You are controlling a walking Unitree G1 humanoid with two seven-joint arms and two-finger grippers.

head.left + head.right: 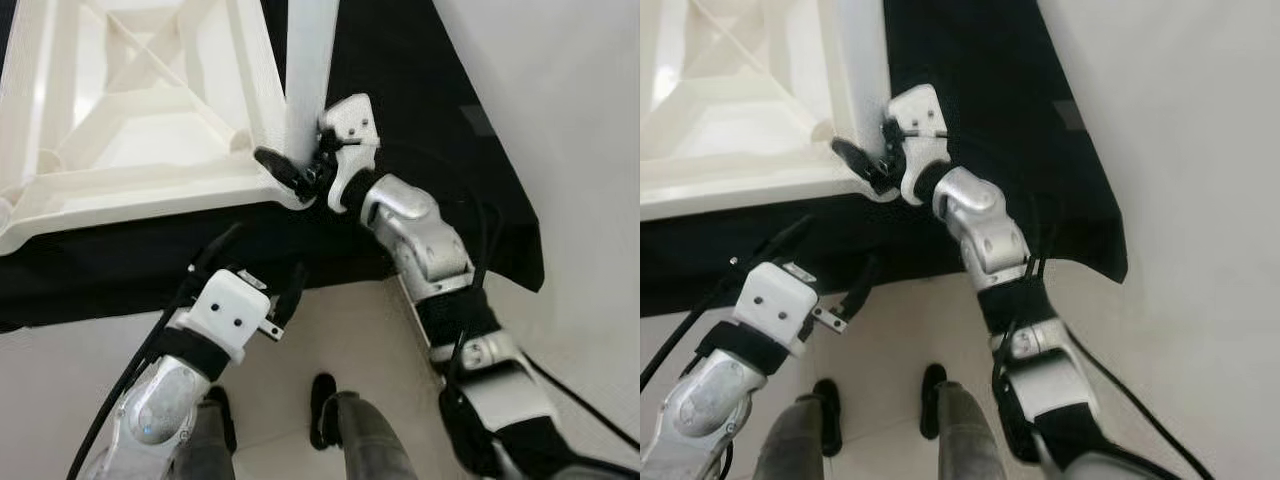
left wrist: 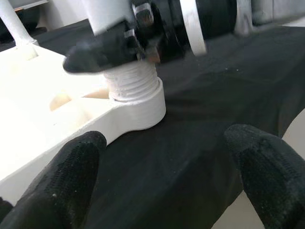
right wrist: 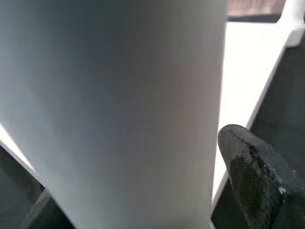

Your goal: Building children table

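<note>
Two grippers are in play over a white tabletop (image 1: pixel 130 150) that lies upside down, ribbed underside up, on a black cloth (image 1: pixel 420 120) covering the surface. The right gripper (image 1: pixel 300 170) has its black fingers (image 3: pixel 252 171) open around a white table leg (image 1: pixel 308 70), which stands upright at the tabletop's near corner. Just below those fingers, the leg's threaded end (image 2: pixel 131 81) sits in a round corner socket (image 2: pixel 138 107) with several threads exposed (not fully seated, as far as the left wrist view shows). In the right wrist view the leg runs directly between the fingers, one dark pad standing clear of its side.

The left gripper (image 1: pixel 255 285) hovers low, nearer the robot than the cloth's edge, its fingers (image 2: pixel 62 181) spread wide apart and holding nothing; they point toward the socket, which lies beyond and between them, well apart from both tips. Another leg (image 2: pixel 14 21) stands at a far corner of the tabletop.
</note>
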